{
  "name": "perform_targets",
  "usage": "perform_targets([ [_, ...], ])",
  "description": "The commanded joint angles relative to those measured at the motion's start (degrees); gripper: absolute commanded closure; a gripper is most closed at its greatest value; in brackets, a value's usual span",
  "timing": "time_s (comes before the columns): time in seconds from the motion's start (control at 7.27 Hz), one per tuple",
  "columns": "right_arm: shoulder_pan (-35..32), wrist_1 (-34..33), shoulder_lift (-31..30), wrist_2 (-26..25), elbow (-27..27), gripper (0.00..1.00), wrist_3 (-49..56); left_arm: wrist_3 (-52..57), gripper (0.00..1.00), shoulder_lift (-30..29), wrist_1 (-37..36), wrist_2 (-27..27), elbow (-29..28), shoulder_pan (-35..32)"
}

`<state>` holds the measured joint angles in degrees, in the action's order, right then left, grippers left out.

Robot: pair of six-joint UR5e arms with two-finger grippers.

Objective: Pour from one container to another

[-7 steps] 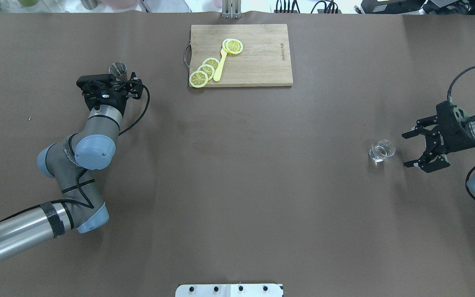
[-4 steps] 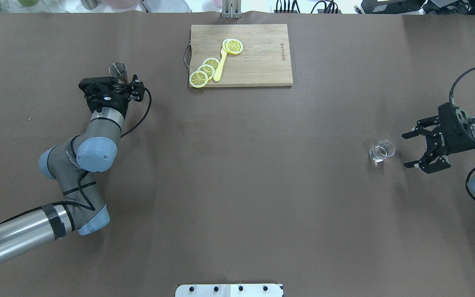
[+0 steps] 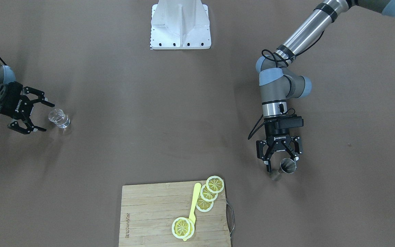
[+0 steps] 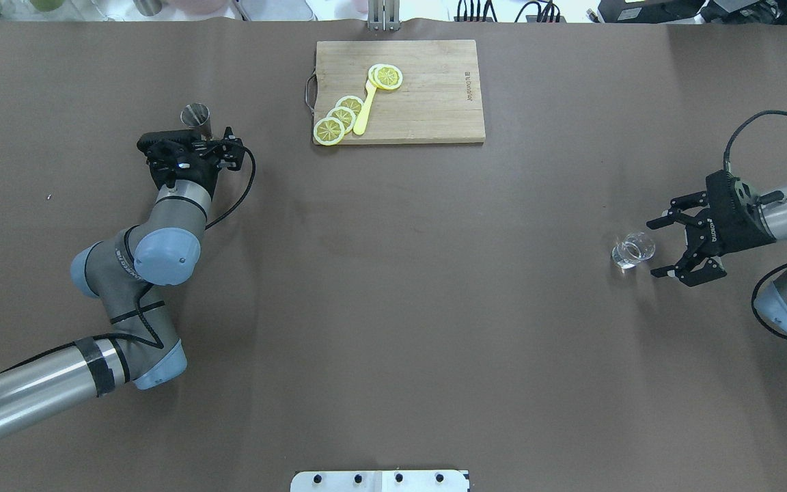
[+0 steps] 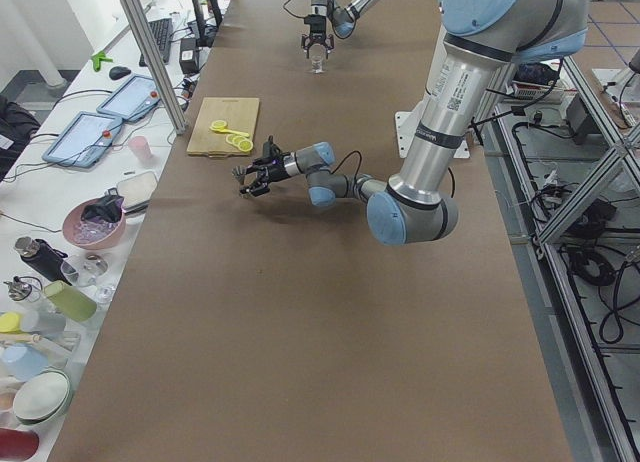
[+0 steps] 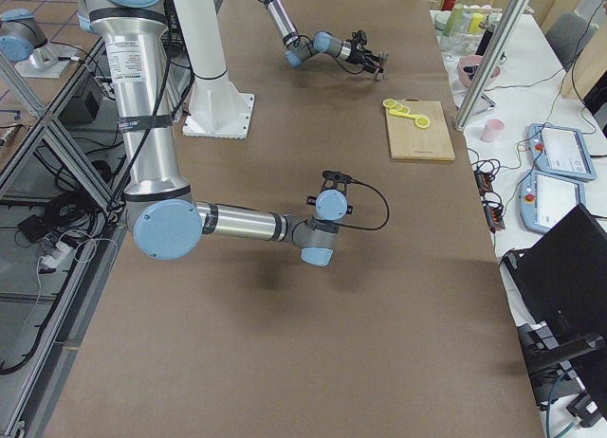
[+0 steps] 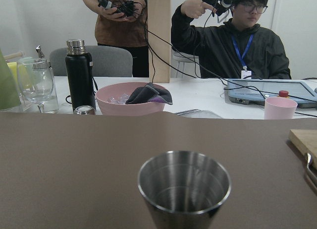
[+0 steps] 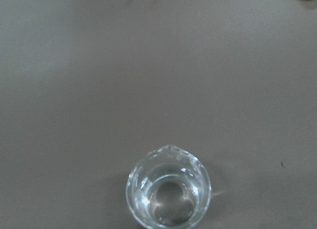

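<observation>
The brown-covered table (image 4: 393,307) carries little. A wooden cutting board (image 4: 427,102) lies at its far edge, near the middle, and the two containers stand well apart at opposite ends.

The left gripper (image 3: 282,164) reaches in nearly sideways at the far left with its fingers spread to either side of the metal cup (image 3: 287,166). It is not clamped, as far as the front-facing view shows. The cup stands upright and looks closer to one finger than the other. The wrist view shows its inside as bare steel, apparently empty.

At the right, about mid-depth, the right gripper (image 4: 653,249) points steeply down and is wide open. The small glass (image 4: 632,249) sits just at its fingertips, not yet between them (it seems to hold clear liquid, though that is hard to confirm).

Yellow lemon slices (image 4: 329,130) and a yellow spoon (image 4: 365,113) rest on the board's left part, away from the work.

- **Cup tipping:** the nearer finger would probably touch first on closing and could shove or tip the off-centre cup.
- **Cup slipping:** its smooth, tapered wall may slide out of a pinch.
- **Glass spilling:** a slightly misjudged advance could nudge or topple the glass with a fingertip.
- **Carry:** the long carry between the containers invites sloshing.
</observation>
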<state>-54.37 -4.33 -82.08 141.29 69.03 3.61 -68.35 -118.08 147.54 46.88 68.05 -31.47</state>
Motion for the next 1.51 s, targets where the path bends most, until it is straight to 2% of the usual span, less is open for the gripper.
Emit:
perform_targets([
  [0.0,0.66,0.02,0.87,-0.14,-0.83,0.0,-0.01,-0.82,0.11,-0.92,-0.15,0.05,-1.68,0.0],
  [0.28,1.02,0.02,1.31,-0.32,-0.83,0.05,-0.09,-0.91,0.17,-1.01,-0.24,-0.12,-1.87,0.0],
  [0.55,1.1,0.02,1.4,-0.32,-0.83,0.17,-0.1,-1.08,0.39,-1.01,-0.24,-0.12,-1.52,0.0],
  [0.96,1.1,0.02,1.4,-0.23,-0.83,0.41,-0.1,-1.52,0.42,-1.01,-0.24,-0.3,-1.43,0.0],
  [1.38,1.1,0.11,1.4,-0.14,-0.74,0.45,-0.54,-1.61,0.42,-1.01,-0.24,-0.39,-1.69,0.0],
])
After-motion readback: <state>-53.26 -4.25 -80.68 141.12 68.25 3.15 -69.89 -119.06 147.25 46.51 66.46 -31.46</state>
